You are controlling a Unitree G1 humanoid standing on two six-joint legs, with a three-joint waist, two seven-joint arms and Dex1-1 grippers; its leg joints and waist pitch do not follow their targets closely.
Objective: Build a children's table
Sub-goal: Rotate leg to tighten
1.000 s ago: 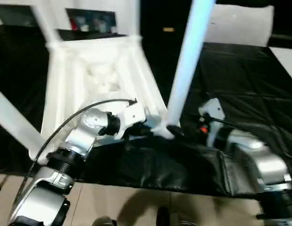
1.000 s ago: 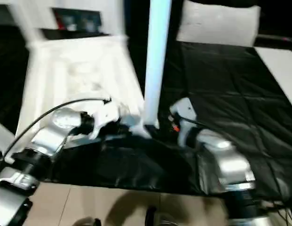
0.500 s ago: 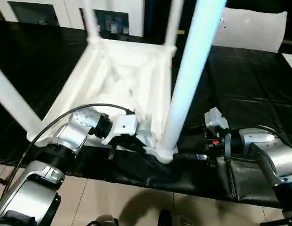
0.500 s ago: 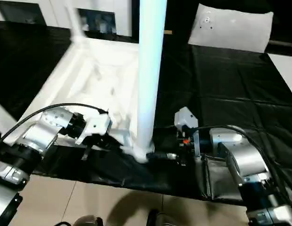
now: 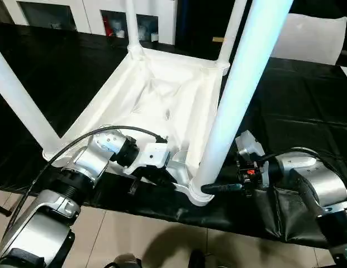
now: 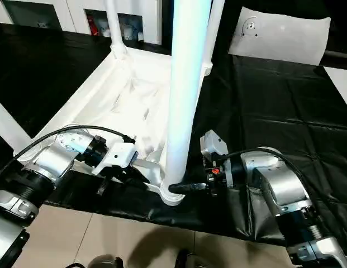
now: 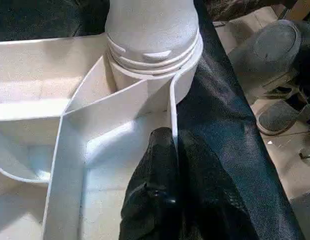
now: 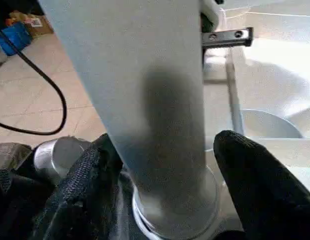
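The white children's table lies upside down on black cloth, its ribbed underside up and its legs standing in the corner sockets. The near leg rises from the front corner socket. My left gripper is shut on the thin rim wall of the tabletop right beside that socket. My right gripper reaches in from the right at the base of the near leg. One black finger lies on each side of the leg, open around it.
Other legs stand at the far left corner, the far right corner and the left corner. A white cabinet with glass doors and a white cushion are behind. The work surface's front edge drops to floor with slippers.
The whole picture has shifted and tilted, so the camera moved. Both grippers keep their places at the table's front corner and near leg.
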